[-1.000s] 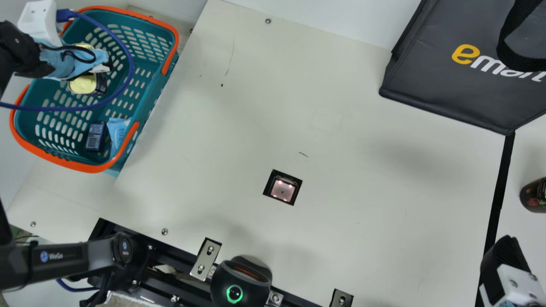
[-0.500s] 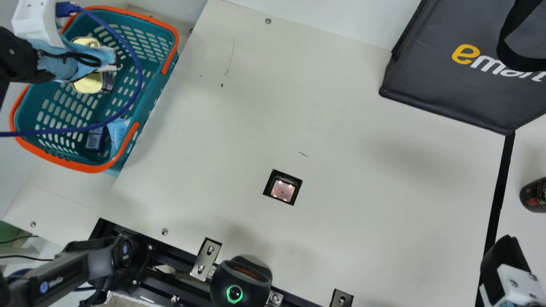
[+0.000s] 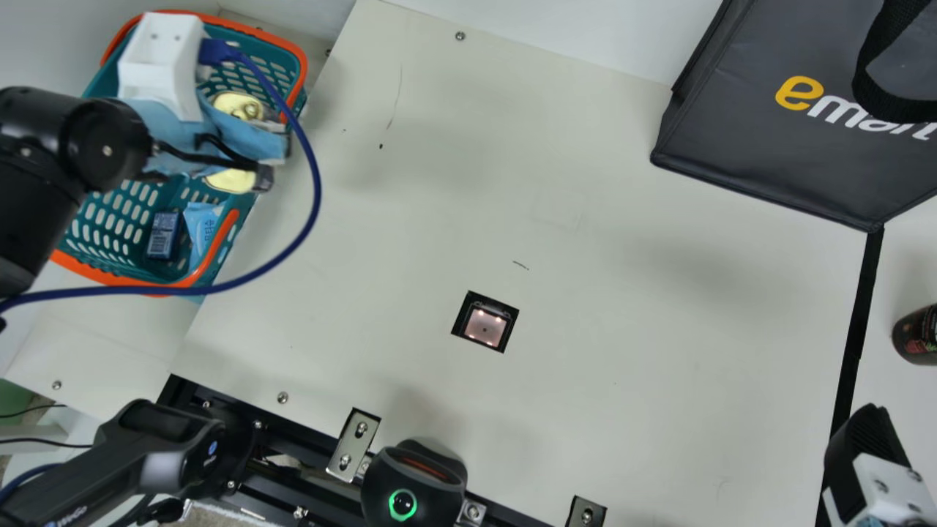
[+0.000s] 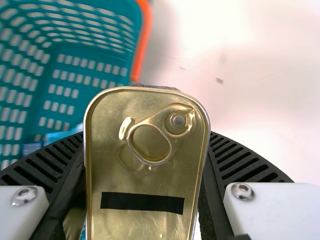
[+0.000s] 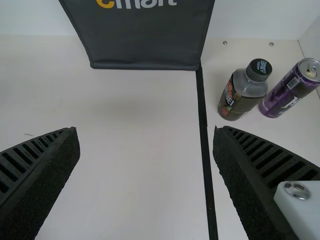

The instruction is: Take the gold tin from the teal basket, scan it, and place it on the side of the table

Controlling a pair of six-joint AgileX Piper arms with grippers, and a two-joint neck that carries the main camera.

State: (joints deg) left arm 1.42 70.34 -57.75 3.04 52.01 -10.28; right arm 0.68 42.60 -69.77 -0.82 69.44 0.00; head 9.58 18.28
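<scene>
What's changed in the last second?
The left gripper moved right in the main view, and a bit down, carrying the gold tin from over the teal basket's interior towards its table-side rim. Nothing newly gripped or let go. Unchanged: right gripper, black bag, small blue box and light-blue packet in the basket.

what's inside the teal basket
A dark blue box and a light blue packet lie in the teal basket. The left arm covers part of it, so whatever lies beneath the arm can't be seen.
</scene>
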